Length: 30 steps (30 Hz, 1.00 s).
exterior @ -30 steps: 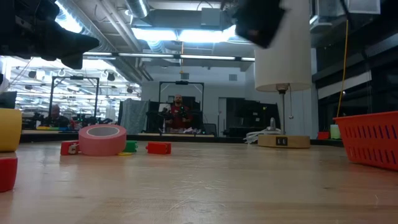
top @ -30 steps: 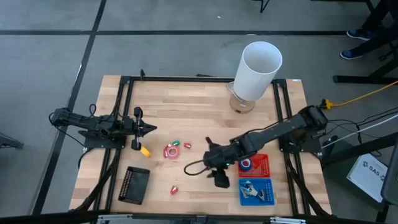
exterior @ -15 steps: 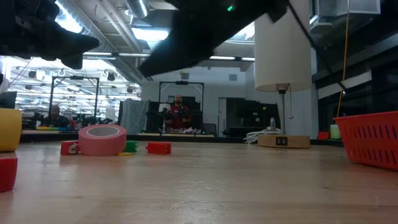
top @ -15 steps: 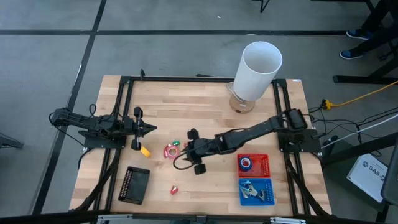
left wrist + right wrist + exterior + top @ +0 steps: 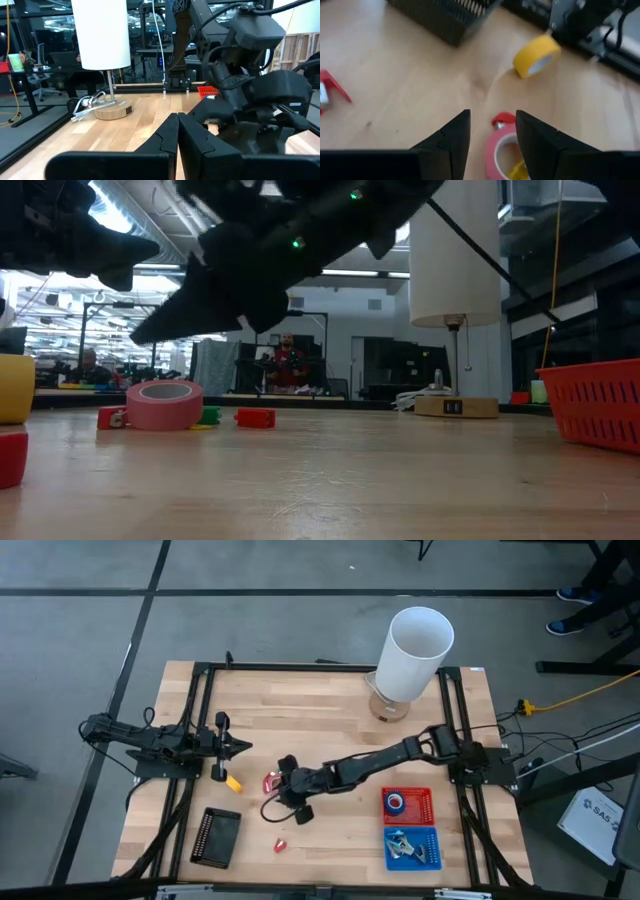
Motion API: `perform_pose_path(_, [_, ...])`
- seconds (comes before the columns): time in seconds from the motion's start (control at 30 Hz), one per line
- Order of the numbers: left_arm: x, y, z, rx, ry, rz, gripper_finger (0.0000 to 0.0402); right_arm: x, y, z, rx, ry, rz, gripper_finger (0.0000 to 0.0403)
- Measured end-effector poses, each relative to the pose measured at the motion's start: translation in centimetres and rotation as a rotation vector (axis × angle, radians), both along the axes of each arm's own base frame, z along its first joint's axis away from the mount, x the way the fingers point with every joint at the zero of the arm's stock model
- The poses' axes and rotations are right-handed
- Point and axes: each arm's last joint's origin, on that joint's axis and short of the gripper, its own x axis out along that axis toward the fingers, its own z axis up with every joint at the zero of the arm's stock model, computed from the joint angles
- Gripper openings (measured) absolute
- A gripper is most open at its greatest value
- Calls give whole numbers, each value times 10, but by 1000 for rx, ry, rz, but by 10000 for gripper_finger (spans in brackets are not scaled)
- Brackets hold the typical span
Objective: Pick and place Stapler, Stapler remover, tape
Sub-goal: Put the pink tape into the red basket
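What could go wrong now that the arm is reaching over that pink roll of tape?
The open right gripper hangs above the pink tape roll, slightly off its centre, so a finger may land on the rim and push it away. Small red and green pieces lie close by the roll and could be knocked or pinched along with it.

You're in a robotics lab: exposed ceiling ducts (image 5: 250, 255) and strip lights (image 5: 335, 238), rows of equipment racks (image 5: 150, 52), people at workstations (image 5: 88, 366), cables on a concrete floor (image 5: 300, 600).
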Motion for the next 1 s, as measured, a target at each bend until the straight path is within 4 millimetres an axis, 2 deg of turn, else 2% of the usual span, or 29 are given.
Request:
perform_pose_path(0.13, [0,0,0,0,0,0,4,6,-5,1,-58,110,-51,159])
perform_pose_path(0.27, [0,0,0,0,0,0,4,12,-5,3,-79,149,-64,159])
perform_pose_path(0.67, [0,0,0,0,-1,0,4,16,-3,-28,-132,224,-23,159])
perform_pose_path(0.8, [0,0,0,0,0,0,4,16,-5,-31,-136,236,-25,156])
perform_pose_path(0.9, [0,0,0,0,0,0,4,16,-6,-31,-139,237,-28,134])
perform_pose_path(1.0, [0,0,0,0,0,0,4,16,-6,-30,-138,231,-28,84])
